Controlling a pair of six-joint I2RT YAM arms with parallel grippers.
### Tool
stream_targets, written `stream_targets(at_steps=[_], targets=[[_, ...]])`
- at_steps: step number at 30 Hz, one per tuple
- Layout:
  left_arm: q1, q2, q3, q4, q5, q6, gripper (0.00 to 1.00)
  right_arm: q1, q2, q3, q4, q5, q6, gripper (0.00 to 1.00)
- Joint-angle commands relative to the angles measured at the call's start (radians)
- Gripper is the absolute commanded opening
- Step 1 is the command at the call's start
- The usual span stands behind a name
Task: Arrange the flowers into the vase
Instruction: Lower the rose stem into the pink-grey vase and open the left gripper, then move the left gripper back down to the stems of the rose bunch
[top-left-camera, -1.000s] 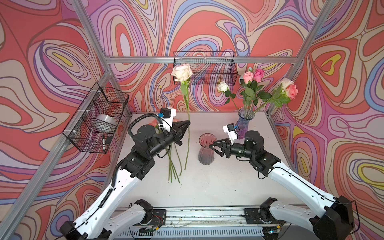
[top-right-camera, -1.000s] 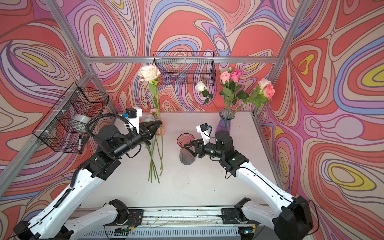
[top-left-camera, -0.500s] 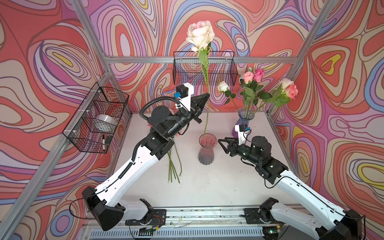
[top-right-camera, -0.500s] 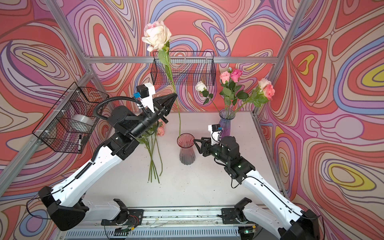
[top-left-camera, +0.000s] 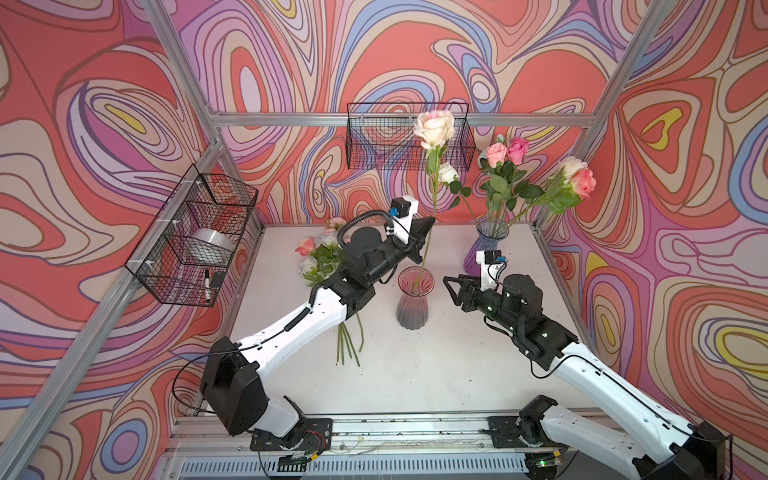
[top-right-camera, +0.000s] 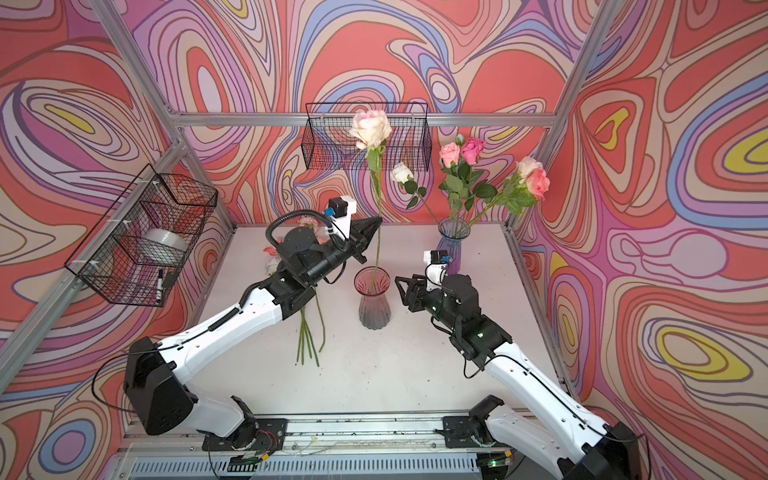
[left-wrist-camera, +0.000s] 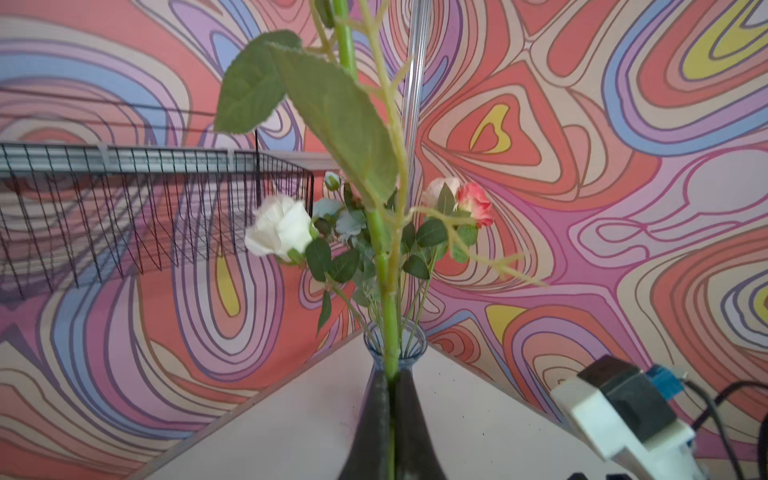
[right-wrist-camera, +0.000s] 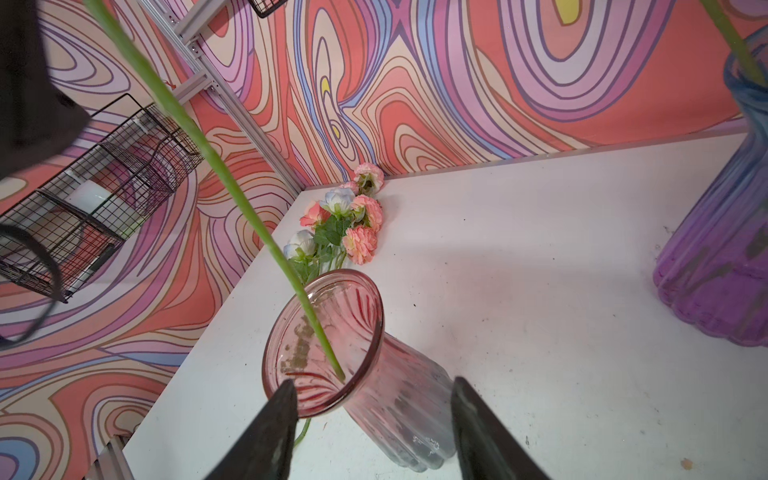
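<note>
Left gripper (top-left-camera: 430, 221) pinches cream rose (top-left-camera: 434, 129) mid-stem, tip inside pink vase (top-left-camera: 412, 309) at worktop (top-left-camera: 415, 374) centre. Right gripper (top-left-camera: 451, 290) part open, empty. Stem looks light and bendy; grip low.

Light: bright, evenly spread.
Shadows: soft ones are cast on the white counter (right-wrist-camera: 540, 208).
Blur: the close green leafy stem (left-wrist-camera: 388, 291) is rendered soft.

In both top views the left arm (top-left-camera: 291, 326) hides the middle of the loose flowers (top-left-camera: 318, 255). The left wrist view cuts off the bloom of the held rose (left-wrist-camera: 388, 266). The right wrist view cuts off one side of the purple vase (right-wrist-camera: 715, 266). A dark item in the side basket (top-left-camera: 195, 208) is too small to name.
</note>
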Motion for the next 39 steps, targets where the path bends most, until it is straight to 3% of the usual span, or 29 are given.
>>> stream_targets(at_steps=[1, 9, 19, 26, 31, 34, 37, 39], targets=[[-0.044, 0.011, -0.06, 0.073, -0.047, 0.016, 0.0, 0.004, -0.007, -0.011, -0.018, 0.028, -0.007, 0.6], [-0.047, 0.011, -0.177, 0.082, -0.092, -0.047, 0.01, 0.005, -0.011, 0.0, -0.067, 0.033, -0.007, 0.6], [-0.047, -0.046, -0.233, 0.003, -0.127, -0.063, 0.32, 0.004, 0.013, 0.023, -0.07, 0.017, -0.004, 0.6], [-0.047, -0.184, -0.335, 0.005, -0.177, -0.062, 0.42, 0.005, 0.04, 0.089, -0.117, 0.002, -0.006, 0.6], [-0.046, -0.348, -0.394, -0.091, -0.241, -0.022, 0.44, 0.004, 0.027, 0.097, -0.132, 0.005, -0.004, 0.6], [-0.045, -0.439, -0.413, -0.205, -0.372, -0.036, 0.47, 0.005, 0.03, 0.114, -0.157, 0.012, -0.009, 0.59], [-0.014, -0.493, -0.427, -0.362, -0.496, -0.119, 0.47, 0.004, 0.034, 0.135, -0.189, 0.016, -0.001, 0.59], [0.043, -0.501, -0.421, -0.508, -0.518, -0.236, 0.48, 0.004, 0.033, 0.131, -0.193, 0.013, 0.016, 0.57]])
